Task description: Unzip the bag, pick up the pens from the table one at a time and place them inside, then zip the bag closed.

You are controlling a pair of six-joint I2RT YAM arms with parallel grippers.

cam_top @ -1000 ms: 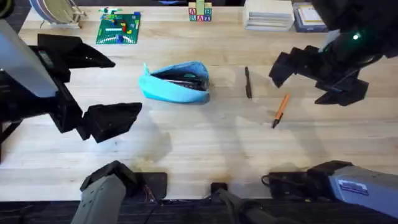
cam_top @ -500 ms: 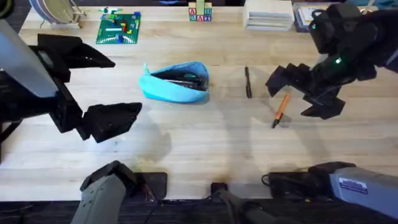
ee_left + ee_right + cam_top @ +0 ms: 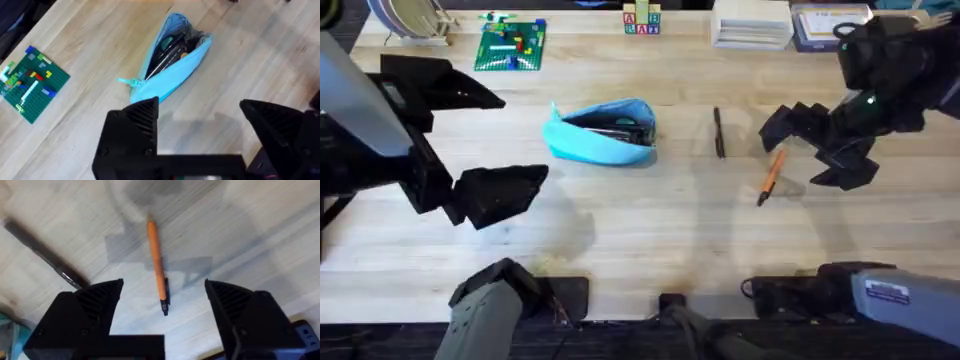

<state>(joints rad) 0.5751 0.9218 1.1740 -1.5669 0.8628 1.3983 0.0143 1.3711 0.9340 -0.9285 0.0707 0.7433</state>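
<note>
The light-blue bag (image 3: 600, 134) lies unzipped on the table (image 3: 650, 230) left of centre, its mouth gaping with dark items inside (image 3: 172, 47). A black pen (image 3: 719, 132) lies right of the bag, and an orange pen (image 3: 771, 176) lies just beyond it. My right gripper (image 3: 815, 150) hovers open above the orange pen (image 3: 157, 270), which lies between its spread fingers in the right wrist view; the black pen (image 3: 42, 255) lies off to one side. Well left of the bag, my left gripper (image 3: 470, 145) stands open and holds nothing.
A green brick plate (image 3: 510, 46) with small bricks sits at the back left, letter blocks (image 3: 642, 20) at the back centre, and white boxes (image 3: 752, 24) at the back right. A plate rack (image 3: 405, 18) stands in the far left corner.
My right gripper has come down and leftward from the back right to over the orange pen. The left arm, bag and pens have stayed put.
</note>
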